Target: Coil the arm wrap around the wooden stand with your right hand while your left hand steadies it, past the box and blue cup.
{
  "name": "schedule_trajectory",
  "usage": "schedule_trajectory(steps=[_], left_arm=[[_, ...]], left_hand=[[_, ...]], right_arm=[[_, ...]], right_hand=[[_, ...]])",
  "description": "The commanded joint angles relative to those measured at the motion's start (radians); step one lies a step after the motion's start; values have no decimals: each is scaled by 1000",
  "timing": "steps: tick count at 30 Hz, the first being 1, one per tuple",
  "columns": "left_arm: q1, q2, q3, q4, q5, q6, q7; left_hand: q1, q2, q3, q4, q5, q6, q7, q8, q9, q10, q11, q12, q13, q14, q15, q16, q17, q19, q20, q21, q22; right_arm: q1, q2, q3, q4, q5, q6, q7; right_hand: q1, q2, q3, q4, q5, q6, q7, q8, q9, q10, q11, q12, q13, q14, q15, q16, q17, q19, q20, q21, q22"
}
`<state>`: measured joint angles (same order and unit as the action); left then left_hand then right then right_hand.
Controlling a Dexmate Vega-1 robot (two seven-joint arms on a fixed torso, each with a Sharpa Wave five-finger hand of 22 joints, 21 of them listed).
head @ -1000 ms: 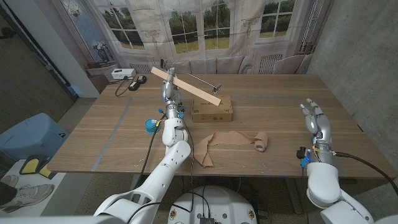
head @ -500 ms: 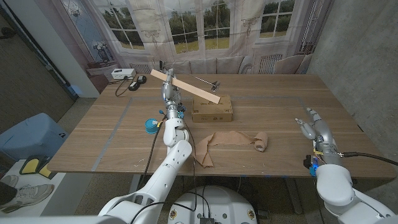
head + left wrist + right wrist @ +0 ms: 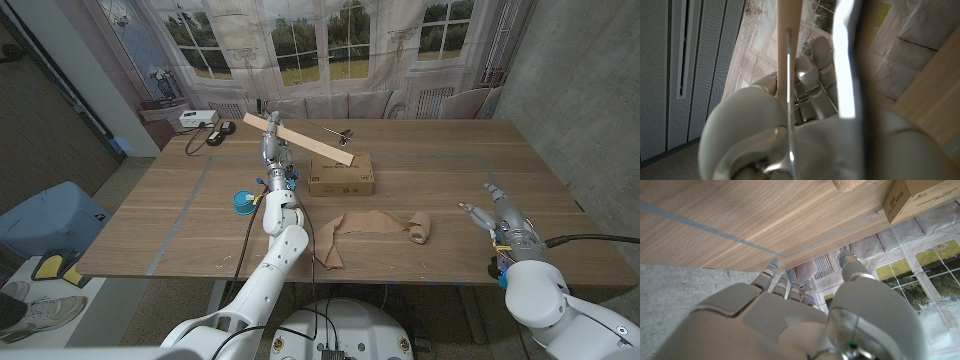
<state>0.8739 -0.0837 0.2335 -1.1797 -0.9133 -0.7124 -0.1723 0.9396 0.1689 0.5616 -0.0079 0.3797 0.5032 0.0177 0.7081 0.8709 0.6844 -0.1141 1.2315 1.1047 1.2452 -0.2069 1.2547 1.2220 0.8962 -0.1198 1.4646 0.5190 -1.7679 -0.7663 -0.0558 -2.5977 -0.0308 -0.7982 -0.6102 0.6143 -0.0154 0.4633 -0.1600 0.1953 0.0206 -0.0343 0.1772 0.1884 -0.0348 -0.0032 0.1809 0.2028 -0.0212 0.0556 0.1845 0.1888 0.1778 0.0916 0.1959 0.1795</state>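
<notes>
Head view: left hand (image 3: pixel 271 148) raised above the table (image 3: pixel 440 165), fingers closed around the wooden stand (image 3: pixel 300 141), a slanted slat with a metal rod; arm wrap (image 3: pixel 372 229) lies partly unrolled on the table near the front edge, in front of the box (image 3: pixel 341 174); blue cup (image 3: pixel 242 203) stands left of the arm; right hand (image 3: pixel 498 217) hovers well right of the wrap, fingers spread, holding nothing

- A staged test room or lab, not a real home.
- Printed window backdrop (image 3: pixel 330 40) hangs behind the wooden worktop (image 3: pixel 440 170).
- Bare concrete wall (image 3: pixel 570 90).
</notes>
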Motion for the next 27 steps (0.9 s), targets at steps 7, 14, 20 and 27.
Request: schedule_trajectory(steps=[7, 14, 20, 27], left_arm=[[22, -5, -10, -39, -2, 27, 1], [28, -25, -18, -36, -8, 2, 4], [28, -42, -21, -21, 11, -44, 19], [19, -63, -21, 18, 46, -120, 41]], left_hand=[[-6, 11, 180, 164, 0, -1, 3, 2, -13, -4, -6, 219, 134, -4, -1, 7, 3, -1, -92, 10, -1], [-10, 11, 183, 163, -1, -3, 3, 6, -10, -6, -4, 228, 134, -4, -1, 8, 2, -4, -93, 13, -2], [-12, 11, 186, 163, -2, -4, 2, 6, -12, -11, -4, 235, 133, -4, -1, 10, 2, -4, -92, 16, -5], [-17, 11, 189, 163, -4, -5, 0, 8, -15, -13, -5, 247, 133, -6, -1, 11, 3, -7, -93, 19, -8]], right_arm=[[344, -154, -365, -83, -7, -587, 14], [477, -212, -480, -56, 16, -598, 78], [549, -231, -539, -34, 13, -598, 133], [631, -248, -607, -8, 0, -598, 222]], right_hand=[[4, -15, -11, 3, -1, -32, -12, 0, 5, -42, -3, -2, 1, -40, 7, -4, 2, -22, -5, -1, 2], [18, -17, -15, 1, 3, -93, -33, -4, 6, -91, -6, -4, 2, -76, 7, -5, 2, -36, -16, -2, 2], [23, -16, -15, 0, 4, -98, -33, -2, 6, -102, -6, -3, 2, -87, 6, -6, 2, -39, -22, -2, 2], [30, -16, -14, -1, 5, -105, -33, 0, 6, -111, -4, -2, 2, -94, 4, -5, 2, -40, -26, -1, 2]])
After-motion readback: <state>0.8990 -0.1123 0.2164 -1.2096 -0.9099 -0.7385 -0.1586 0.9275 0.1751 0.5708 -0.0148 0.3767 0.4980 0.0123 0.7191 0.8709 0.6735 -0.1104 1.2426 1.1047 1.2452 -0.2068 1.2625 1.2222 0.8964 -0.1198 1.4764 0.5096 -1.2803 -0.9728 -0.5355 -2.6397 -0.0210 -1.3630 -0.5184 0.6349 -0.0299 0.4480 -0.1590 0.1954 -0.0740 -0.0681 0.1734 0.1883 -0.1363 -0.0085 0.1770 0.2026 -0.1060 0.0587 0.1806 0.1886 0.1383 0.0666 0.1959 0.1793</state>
